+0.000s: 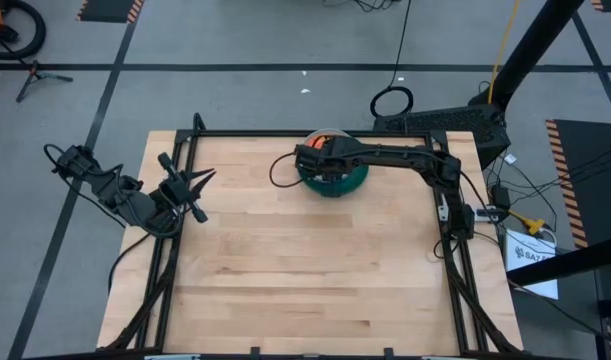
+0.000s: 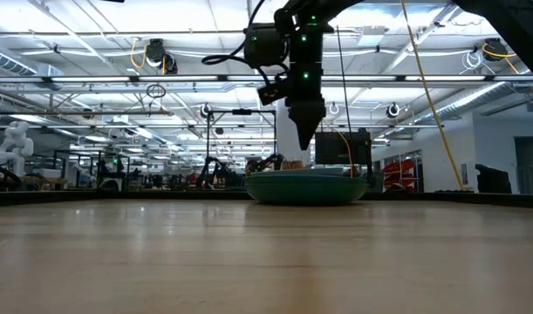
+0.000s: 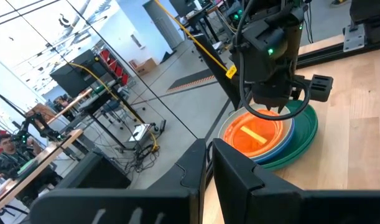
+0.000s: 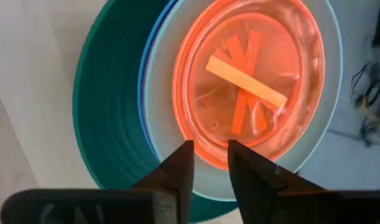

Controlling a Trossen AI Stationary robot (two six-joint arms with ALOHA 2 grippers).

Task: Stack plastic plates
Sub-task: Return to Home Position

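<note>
The plastic plates sit in one stack point(image 1: 337, 188) near the table's far edge, its bottom plate on the wood. From the bottom I see a dark green plate point(image 4: 109, 106), a blue rim, a mint plate point(image 4: 329, 81) and a translucent orange plate point(image 4: 245, 81) on top. My right gripper point(image 4: 209, 154) hangs above the stack point(image 2: 305, 187), pointing down. It is slightly open, holds nothing, and its tips point(image 2: 305, 139) are clear of the plates. My left gripper point(image 3: 209, 163) waits shut at the table's left edge point(image 1: 190, 185). It looks across at the stack point(image 3: 264, 140).
A black metal frame point(image 1: 190, 140) runs along the table's far, left and right edges. A black cable loops beside the stack point(image 1: 277, 172). The wooden top point(image 1: 305, 270) stretches from the stack to the near edge. Beyond the table are workshop benches and equipment.
</note>
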